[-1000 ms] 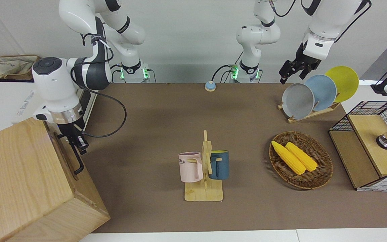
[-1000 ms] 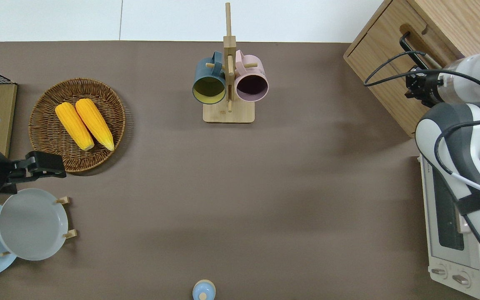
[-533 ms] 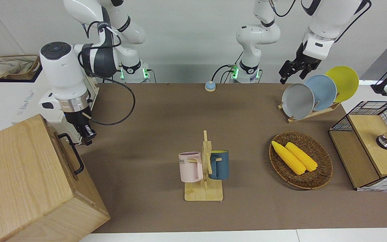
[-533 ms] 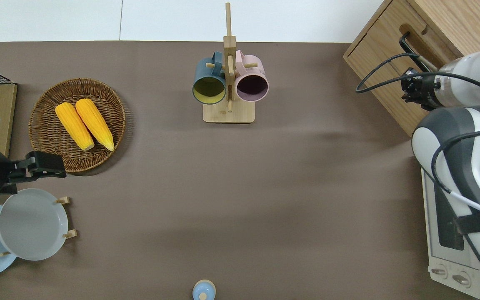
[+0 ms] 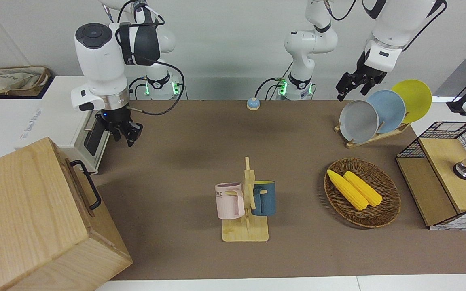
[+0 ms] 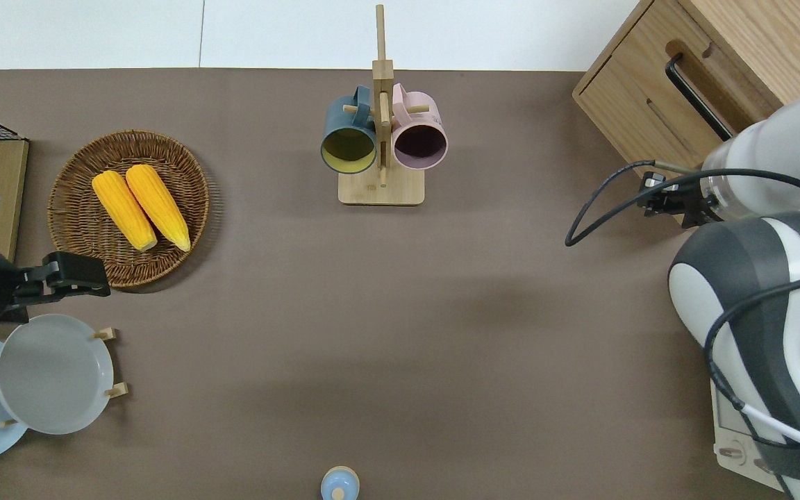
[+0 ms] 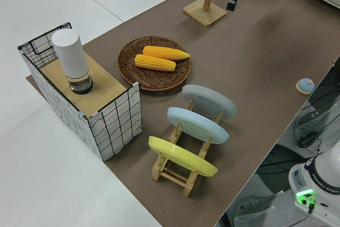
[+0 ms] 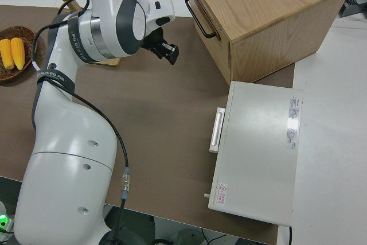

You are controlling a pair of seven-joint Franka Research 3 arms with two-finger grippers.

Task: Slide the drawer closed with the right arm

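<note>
The light-wood cabinet stands at the right arm's end of the table. Its drawer sits pushed in, flush with the cabinet front, with its black bar handle free. The handle also shows in the overhead view and the right side view. My right gripper is up in the air and holds nothing. The overhead view shows it over the brown mat by the cabinet's corner, apart from the drawer. It also shows in the right side view. My left arm is parked, its gripper open.
A white toaster oven stands beside the cabinet, nearer to the robots. A mug rack stands mid-table. A wicker basket with two corn cobs, a plate rack and a wire-and-wood box are toward the left arm's end.
My right gripper has lifted away from the drawer handle and drawn back toward the robots and the table's middle. The drawer stays pushed in. The left arm has not moved.
</note>
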